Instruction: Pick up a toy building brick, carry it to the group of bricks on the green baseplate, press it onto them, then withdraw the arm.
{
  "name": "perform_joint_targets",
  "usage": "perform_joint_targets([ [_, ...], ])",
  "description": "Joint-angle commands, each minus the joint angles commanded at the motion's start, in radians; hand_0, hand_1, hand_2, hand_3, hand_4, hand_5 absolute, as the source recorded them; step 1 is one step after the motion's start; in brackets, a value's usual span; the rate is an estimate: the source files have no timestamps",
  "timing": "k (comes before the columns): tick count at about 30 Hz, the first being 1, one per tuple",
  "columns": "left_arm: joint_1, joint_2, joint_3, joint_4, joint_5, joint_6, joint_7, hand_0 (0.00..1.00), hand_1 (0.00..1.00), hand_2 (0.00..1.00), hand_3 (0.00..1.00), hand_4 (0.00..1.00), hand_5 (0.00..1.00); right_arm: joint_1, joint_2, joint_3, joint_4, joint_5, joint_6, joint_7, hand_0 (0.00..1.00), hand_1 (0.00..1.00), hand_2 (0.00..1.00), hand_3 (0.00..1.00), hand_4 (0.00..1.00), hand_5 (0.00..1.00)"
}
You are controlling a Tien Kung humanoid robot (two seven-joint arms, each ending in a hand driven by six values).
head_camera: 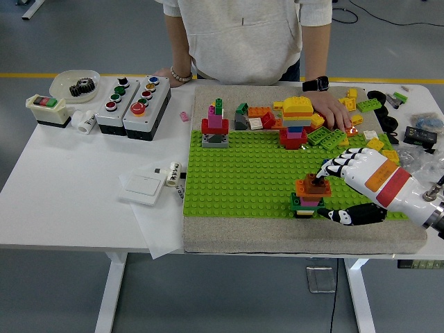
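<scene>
The green baseplate lies on a grey mat. Near its front right stands a small stack of bricks, green and pink at the bottom, orange above, with a brown brick on top. My right hand comes in from the right beside this stack. Its curved fingertips touch the brown brick from above and behind. The thumb is spread wide and low on the plate, apart from the stack, so nothing is enclosed. My left arm is out of sight.
A red, pink and green stack and a yellow-topped tower stand at the plate's far edge. A person's hand rests by loose bricks; the other hand is on the table. Button boxes and a white card lie left.
</scene>
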Motion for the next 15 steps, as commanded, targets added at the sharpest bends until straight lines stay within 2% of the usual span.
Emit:
perform_joint_targets([
  [15,0.004,0.001,-0.008,-0.001,0.014,-0.007,0.005,0.683,0.608,0.744,0.654,0.751,0.645,-0.013,0.004,0.004,-0.002,-0.011,-0.045,0.007,0.585,0.551,0.61,0.595,0.81,0.522],
])
